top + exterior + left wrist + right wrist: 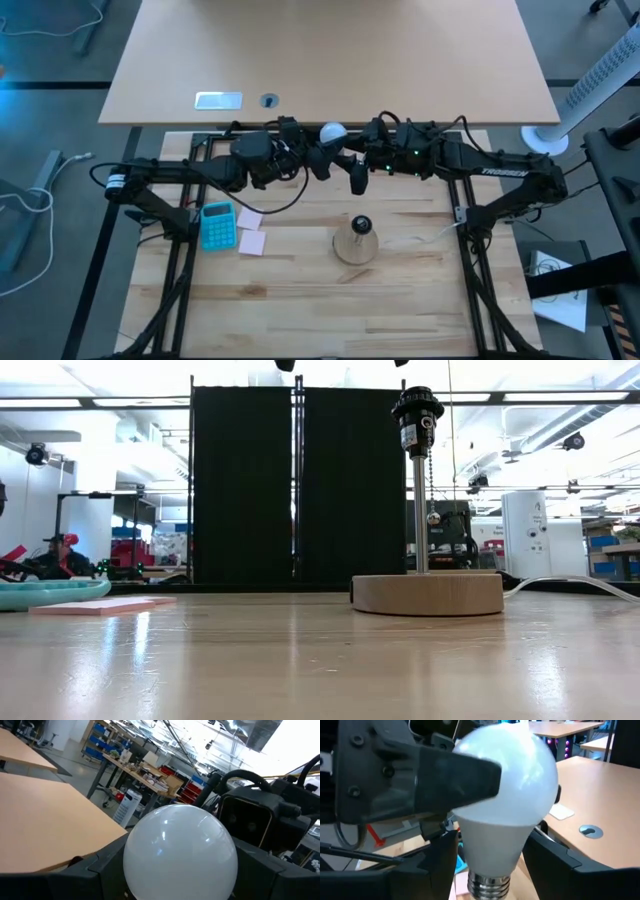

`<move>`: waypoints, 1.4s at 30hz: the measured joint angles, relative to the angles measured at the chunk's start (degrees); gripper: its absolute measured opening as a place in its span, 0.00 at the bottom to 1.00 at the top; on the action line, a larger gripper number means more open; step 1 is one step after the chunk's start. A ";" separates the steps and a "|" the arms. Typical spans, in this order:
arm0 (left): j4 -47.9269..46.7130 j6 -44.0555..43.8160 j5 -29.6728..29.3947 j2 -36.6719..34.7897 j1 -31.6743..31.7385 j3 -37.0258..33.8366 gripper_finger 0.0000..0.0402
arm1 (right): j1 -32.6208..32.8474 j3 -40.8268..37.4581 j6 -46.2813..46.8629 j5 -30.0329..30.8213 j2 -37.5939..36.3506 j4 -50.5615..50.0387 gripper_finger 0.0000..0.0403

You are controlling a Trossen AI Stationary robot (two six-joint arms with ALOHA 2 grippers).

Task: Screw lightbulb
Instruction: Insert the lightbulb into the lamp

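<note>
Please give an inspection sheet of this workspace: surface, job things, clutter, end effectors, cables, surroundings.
Surface: light wooden table, bare in front.
Job's things: lightbulb held in the air between both arms at the far edge; socket lamp on a round wooden base stands empty mid-table.
Clutter: blue calculator, pink sticky notes.
End effectors: left end effector grips the bulb's globe; right end effector has a finger on each side of the bulb's neck, contact unclear.
Cables: pale cord from the lamp base.
Surroundings: second tan table, black curtain, shelves.
</note>
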 joint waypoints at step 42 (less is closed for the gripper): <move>-1.17 6.62 2.22 -2.15 -0.20 0.00 0.76 | -0.04 0.00 3.56 -1.16 -1.47 0.69 0.36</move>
